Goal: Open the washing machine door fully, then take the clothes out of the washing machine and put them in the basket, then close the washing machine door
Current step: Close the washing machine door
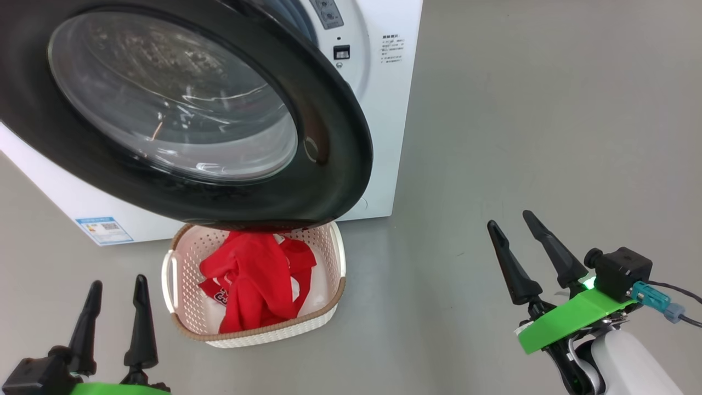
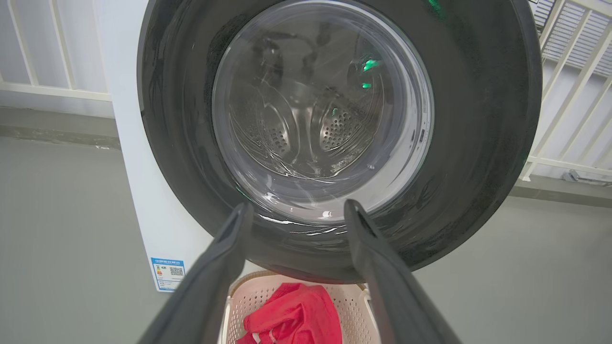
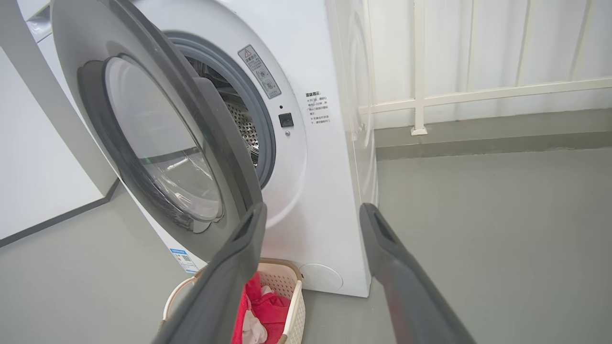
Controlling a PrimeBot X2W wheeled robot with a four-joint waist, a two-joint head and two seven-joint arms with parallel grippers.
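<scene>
Holds the left gripper (image 1: 119, 281) low at the near left, its two long dark fingers spread apart and empty, aimed at the large round washing machine door with a glossy black rim and bulging clear glass (image 1: 340, 137). Holds the right gripper (image 1: 509, 218) at the near right, fingers likewise parted around nothing, well apart from the door. Finds that door swung partly out from the big white front-loading washing machine (image 1: 389, 109), overhanging the far rim of the small cream perforated plastic basket (image 1: 335, 258). Finds the bright red and white clothes (image 1: 252, 274) heaped inside the basket (white lettering on one red fold). From the left wrist, looks through the glass to the perforated steel drum (image 2: 330, 129). From the right wrist, catches instead the door's dark grey outer side and the grey rubber gasket (image 3: 262, 107).
</scene>
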